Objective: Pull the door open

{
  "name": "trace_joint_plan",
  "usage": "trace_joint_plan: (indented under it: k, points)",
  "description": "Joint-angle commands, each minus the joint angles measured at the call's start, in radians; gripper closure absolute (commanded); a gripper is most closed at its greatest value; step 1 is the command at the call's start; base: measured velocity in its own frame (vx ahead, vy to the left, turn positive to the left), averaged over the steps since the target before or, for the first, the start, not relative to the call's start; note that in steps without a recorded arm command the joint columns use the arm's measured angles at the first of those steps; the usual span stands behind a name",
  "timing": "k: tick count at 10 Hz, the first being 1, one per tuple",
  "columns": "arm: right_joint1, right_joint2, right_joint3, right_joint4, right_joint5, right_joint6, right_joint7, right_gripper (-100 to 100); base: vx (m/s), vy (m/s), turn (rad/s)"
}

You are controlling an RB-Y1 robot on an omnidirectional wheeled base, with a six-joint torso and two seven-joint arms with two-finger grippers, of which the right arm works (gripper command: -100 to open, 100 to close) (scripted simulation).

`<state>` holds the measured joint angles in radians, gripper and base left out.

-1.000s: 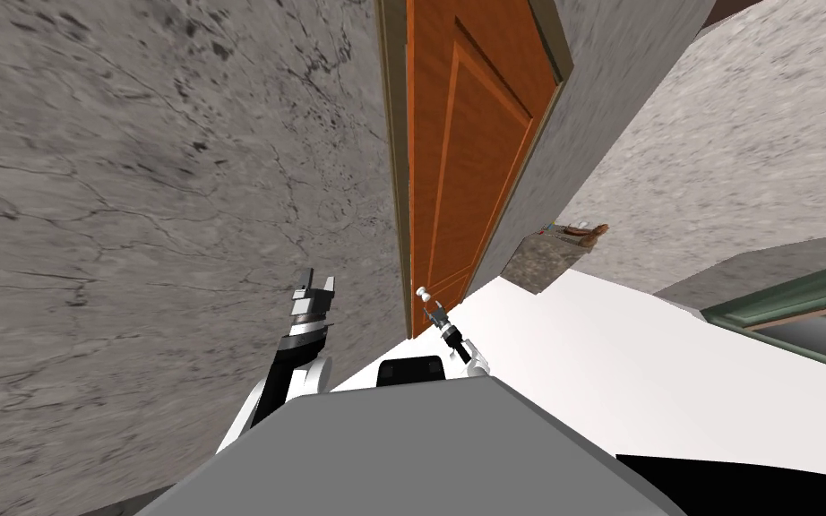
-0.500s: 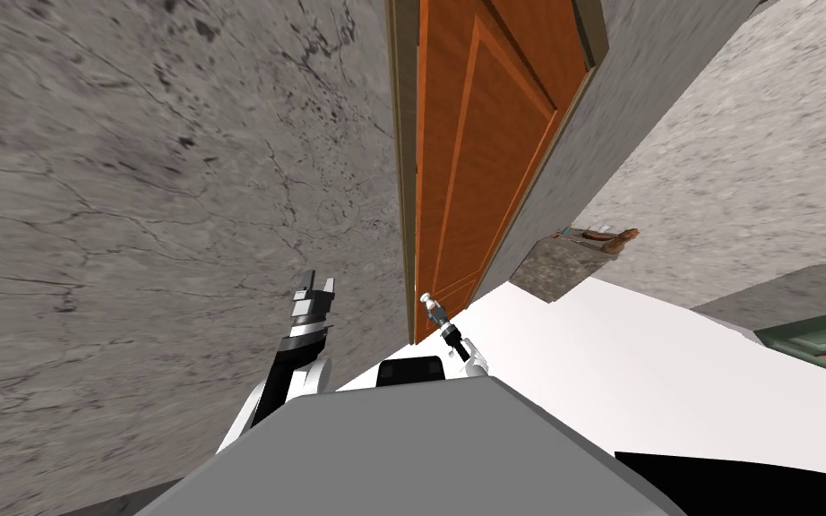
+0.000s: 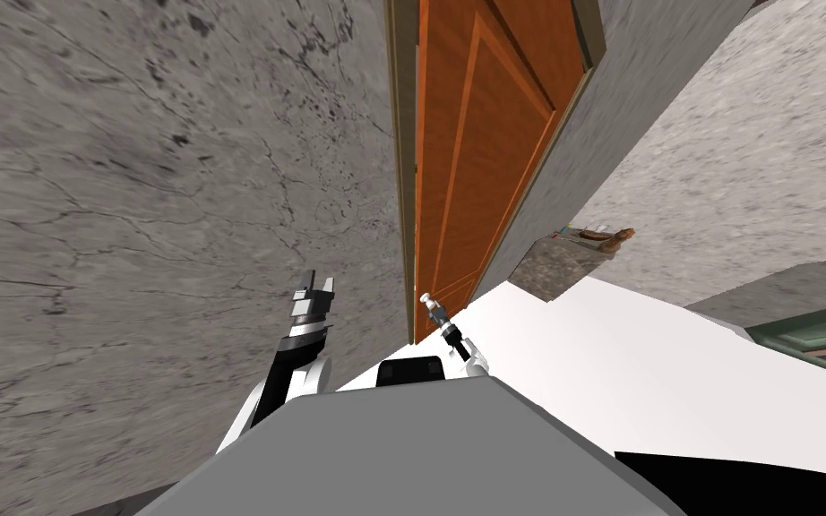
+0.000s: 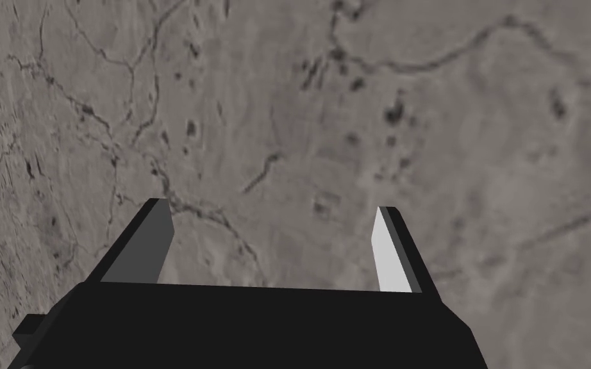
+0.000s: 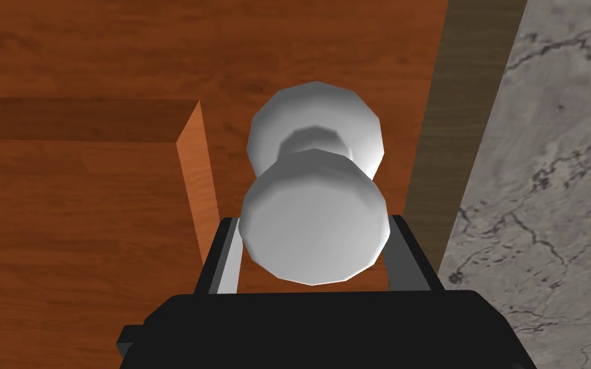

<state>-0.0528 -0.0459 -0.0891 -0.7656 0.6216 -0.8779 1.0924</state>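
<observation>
An orange-brown panelled door (image 3: 474, 152) stands in a dark frame (image 3: 400, 161), seen edge-on in the head view. Its white round knob (image 3: 425, 297) sits at the door's near edge. In the right wrist view the knob (image 5: 313, 214) lies between my right gripper's fingers, which press its two sides; the right gripper (image 3: 434, 309) is shut on it. My left gripper (image 3: 317, 288) hangs open to the left of the door, before the grey stone wall (image 3: 151, 197), with nothing between its fingers (image 4: 390, 253).
A grey wall (image 3: 617, 81) flanks the door on the right. A stone-topped ledge (image 3: 550, 260) with small brown objects (image 3: 613, 237) stands beyond the white floor (image 3: 635, 358). A green-framed piece (image 3: 814, 336) lies at the right edge.
Over the last second the whole head view shifted, so I moved a little relative to the door. Both grippers keep their places, the right one still on the knob.
</observation>
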Motion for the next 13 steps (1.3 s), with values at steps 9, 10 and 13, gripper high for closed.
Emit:
trace_joint_plan:
  k: [9,10,13]
  points:
    - [0.0,-0.02,0.049,-0.005,-0.145,-0.004,-0.207,100,-0.083,-0.031,0.089]
    - [0.0,-0.022,0.055,-0.006,-0.163,-0.005,-0.232,100,-0.082,-0.01,0.146]
    - [0.0,-0.028,0.07,-0.007,-0.207,-0.006,-0.294,100,-0.083,-0.026,0.104]
